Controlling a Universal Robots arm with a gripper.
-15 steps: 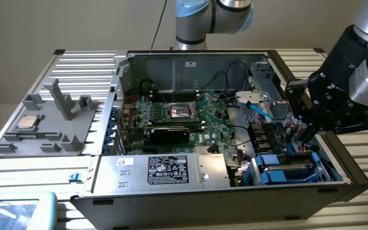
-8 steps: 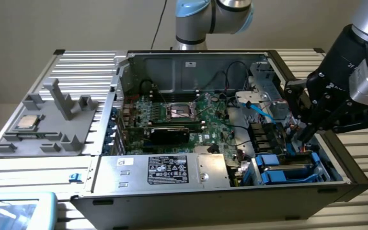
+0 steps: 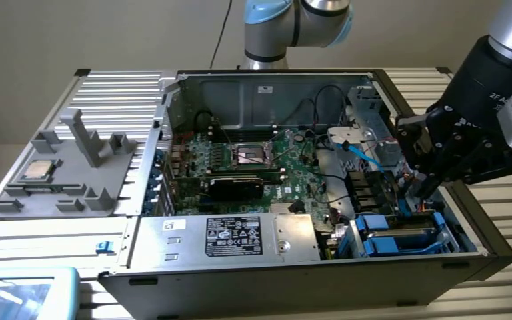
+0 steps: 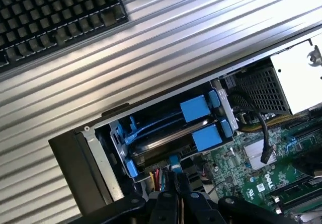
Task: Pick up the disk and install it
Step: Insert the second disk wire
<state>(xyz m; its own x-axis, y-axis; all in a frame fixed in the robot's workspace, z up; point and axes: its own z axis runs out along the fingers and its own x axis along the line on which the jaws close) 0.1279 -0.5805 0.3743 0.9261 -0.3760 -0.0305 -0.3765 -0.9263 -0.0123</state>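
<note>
Wrist view: the hand (image 4: pixel 177 182) hangs fingers-closed, empty, just beside the disk (image 4: pixel 166 141) in its bay.

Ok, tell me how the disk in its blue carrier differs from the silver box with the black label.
The disk is framed in bright blue plastic; the silver box is bare metal. The box is clearly larger than the disk. The disk sits at the exterior view's right; the box further left. Both lie inside the open case.
</note>
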